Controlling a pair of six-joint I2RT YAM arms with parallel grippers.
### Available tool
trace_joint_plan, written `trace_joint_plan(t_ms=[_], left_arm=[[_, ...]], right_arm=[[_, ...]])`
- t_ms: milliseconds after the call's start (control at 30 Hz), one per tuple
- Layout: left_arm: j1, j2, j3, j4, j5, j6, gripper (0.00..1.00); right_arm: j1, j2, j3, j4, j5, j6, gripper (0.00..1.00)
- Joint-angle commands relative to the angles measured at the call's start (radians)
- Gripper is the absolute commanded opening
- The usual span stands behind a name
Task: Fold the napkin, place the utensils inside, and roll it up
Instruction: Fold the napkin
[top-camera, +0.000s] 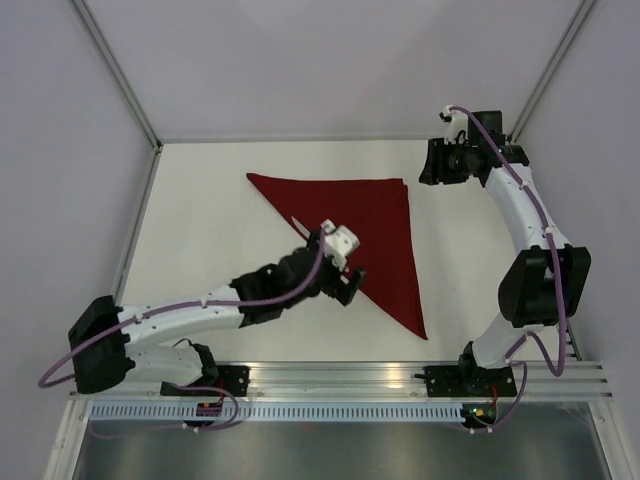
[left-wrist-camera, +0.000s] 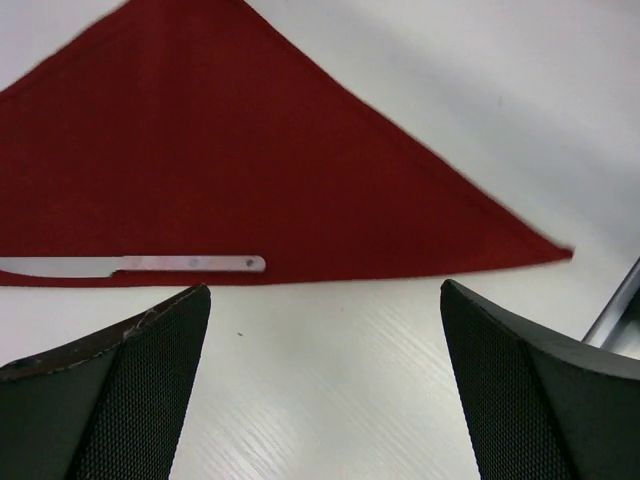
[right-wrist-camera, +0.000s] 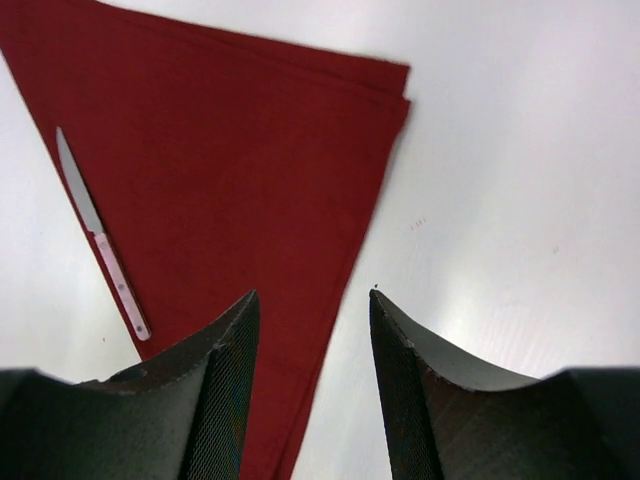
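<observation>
The dark red napkin (top-camera: 370, 225) lies flat on the white table, folded into a triangle. The knife (left-wrist-camera: 130, 265) rests on the cloth along its long folded edge, silver blade and pale handle in line with that edge; it also shows as a knife (right-wrist-camera: 100, 240) in the right wrist view. In the top view the left arm hides most of the knife. My left gripper (left-wrist-camera: 325, 290) hovers wide open over bare table just off that long edge, holding nothing. My right gripper (right-wrist-camera: 313, 295) stands open above the napkin's side edge near its far right corner, nothing between its fingers.
A metal frame post (top-camera: 120, 75) and pale walls close in the table at the back and sides. An aluminium rail (top-camera: 340, 380) runs along the near edge by the arm bases. Bare white table (top-camera: 200, 220) lies left of the napkin.
</observation>
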Motion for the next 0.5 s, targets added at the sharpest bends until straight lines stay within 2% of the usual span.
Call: trace_joint_plan(t_ms=[0, 67, 267, 467], left_arm=[[-0.15, 0.081, -0.082, 0.261, -0.219, 0.224, 0.99], [-0.231, 0.154, -0.118, 0.37, -0.246, 0.258, 0.98], [-0.381, 0.356, -0.137, 0.569, -0.304, 0.361, 0.93], [-0.466, 0.54, -0.04, 0.594, -0.34, 0.407, 0.88]], right_arm=[[-0.083, -0.038, -0.04, 0.034, -0.072, 0.023, 0.54], [-0.101, -0.039, -0.046, 0.034, -0.083, 0.024, 0.54], [-0.125, -0.056, -0.06, 0.048, -0.083, 0.026, 0.54], [-0.128, -0.065, -0.07, 0.051, -0.083, 0.027, 0.53]])
